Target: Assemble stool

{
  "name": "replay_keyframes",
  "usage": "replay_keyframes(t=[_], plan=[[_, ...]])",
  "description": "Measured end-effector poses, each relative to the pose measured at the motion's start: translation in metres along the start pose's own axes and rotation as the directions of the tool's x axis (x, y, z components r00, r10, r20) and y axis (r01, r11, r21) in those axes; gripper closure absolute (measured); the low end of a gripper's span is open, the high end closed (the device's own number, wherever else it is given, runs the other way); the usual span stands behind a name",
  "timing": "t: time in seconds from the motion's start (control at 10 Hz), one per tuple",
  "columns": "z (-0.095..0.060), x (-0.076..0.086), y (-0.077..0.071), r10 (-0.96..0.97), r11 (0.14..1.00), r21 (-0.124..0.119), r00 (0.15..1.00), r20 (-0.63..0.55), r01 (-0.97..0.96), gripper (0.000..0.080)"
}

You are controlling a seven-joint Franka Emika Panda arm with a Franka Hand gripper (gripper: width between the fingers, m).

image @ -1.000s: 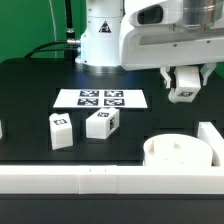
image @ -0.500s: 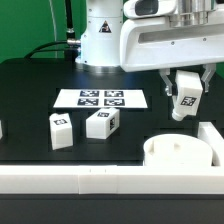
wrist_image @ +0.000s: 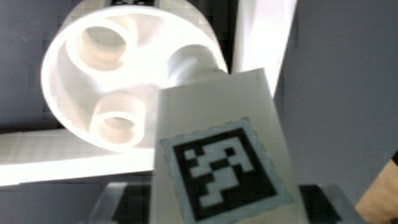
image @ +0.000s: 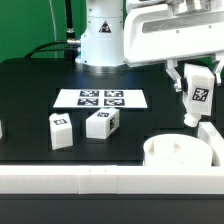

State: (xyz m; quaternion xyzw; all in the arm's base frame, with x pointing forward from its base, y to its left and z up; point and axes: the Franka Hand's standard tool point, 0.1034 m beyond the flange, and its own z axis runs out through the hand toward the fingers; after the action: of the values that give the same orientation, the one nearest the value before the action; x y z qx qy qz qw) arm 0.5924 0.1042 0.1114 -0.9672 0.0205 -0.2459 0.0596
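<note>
Gripper [image: 196,76] is clamped on a chunky white plastic block leg [image: 198,100], long axis near upright, hanging above the round white plastic disc seat [image: 172,152], toward the exterior view's right.

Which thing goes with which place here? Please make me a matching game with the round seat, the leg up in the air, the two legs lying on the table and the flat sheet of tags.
Things:
1. round seat
2. held leg
3. two loose legs
4. marker board

Places:
A. lying flat, farther back than the loose legs
B. up in the air, off the black table
C. in the corner of the white rails, at the exterior view's right
D. lying between the marker board and the front rail

Pairs: 1-C, 2-B, 3-D, 4-A
</note>
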Motion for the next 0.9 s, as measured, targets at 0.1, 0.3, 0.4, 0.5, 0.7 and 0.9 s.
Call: replay_keyframes(t=[0.1, 0.3, 0.4, 0.5, 0.7, 0.9], plan=[[0.001, 0.001, -0.001, 0.0, 1.0, 0.0, 1.0, 0.018, 0.0, 0.0475], [0.004, 0.022, 0.002, 0.003, 1.0, 0.002, 1.0, -0.013, -0.003, 0.0475], [0.011, 0.026, 0.0, 0.002, 1.0, 0.005, 1.0, -0.017, -0.002, 0.0475], [0.011, 0.026, 0.0, -0.002, 1.0, 0.005, 1.0, -0.016, 0.003, 0.0475], [0.012, 0.025, 0.0, -0.004, 1.0, 0.004, 1.0, -0.014, 0.004, 0.0475], [0.014, 0.024, 0.003, -0.02, 1.0, 0.002, 1.0, -0.011, 0.02, 0.0475]])
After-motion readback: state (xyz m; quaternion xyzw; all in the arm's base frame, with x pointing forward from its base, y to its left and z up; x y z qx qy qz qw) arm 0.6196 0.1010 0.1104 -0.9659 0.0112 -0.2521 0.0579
